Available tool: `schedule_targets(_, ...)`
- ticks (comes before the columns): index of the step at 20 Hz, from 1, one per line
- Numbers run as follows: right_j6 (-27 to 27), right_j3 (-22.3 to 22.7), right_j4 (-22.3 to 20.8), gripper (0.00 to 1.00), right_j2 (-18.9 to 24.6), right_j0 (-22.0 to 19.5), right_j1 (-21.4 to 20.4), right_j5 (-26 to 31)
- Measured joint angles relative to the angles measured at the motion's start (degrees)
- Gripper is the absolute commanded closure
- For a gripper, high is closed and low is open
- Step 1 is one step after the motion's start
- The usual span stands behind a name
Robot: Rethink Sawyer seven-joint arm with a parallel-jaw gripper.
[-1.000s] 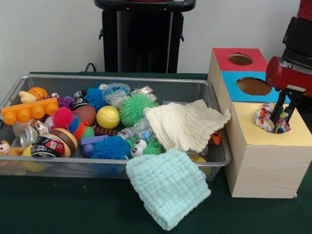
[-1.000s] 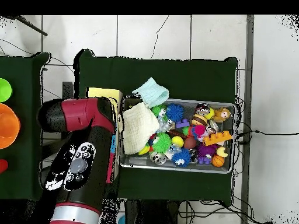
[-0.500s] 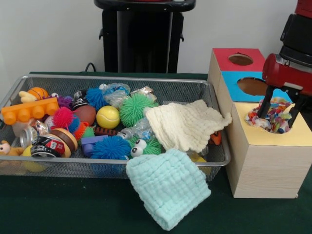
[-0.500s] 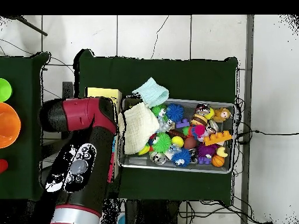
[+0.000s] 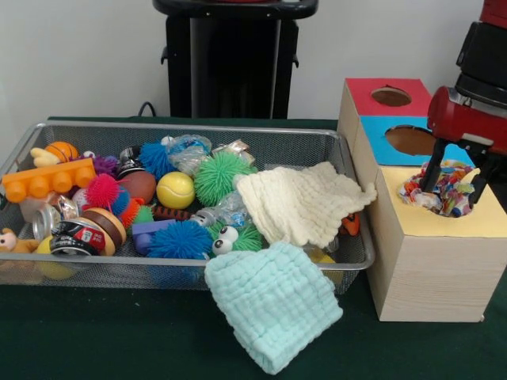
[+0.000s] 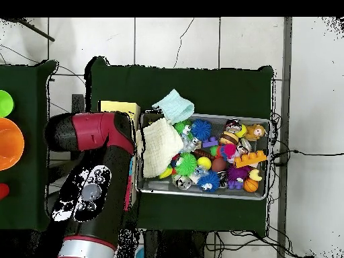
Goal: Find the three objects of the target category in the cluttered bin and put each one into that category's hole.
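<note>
Orange bowl (image 6: 9, 144) on side table (image 6: 27, 201)

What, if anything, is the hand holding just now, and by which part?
The hand straddles a multicoloured cloth bunched at the hole in the box's yellow section; it does not grip the cloth.

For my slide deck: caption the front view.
Gripper over the yellow hole, fingers straddling a multicoloured cloth, beside a toy-filled mesh bin.

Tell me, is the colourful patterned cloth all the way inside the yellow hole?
No. The colourful patterned cloth bunches above the yellow hole, between the gripper fingers.
</note>
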Motion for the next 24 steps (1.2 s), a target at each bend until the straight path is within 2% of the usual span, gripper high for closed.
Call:
schedule_targets(14, 0.0, 0.0, 1.4, 0.0, 0.0, 0.0, -0.4, 0.0)
schedule_targets(24, 0.0, 0.0, 1.5, 0.0, 0.0, 0.0, -2.8, 0.6)
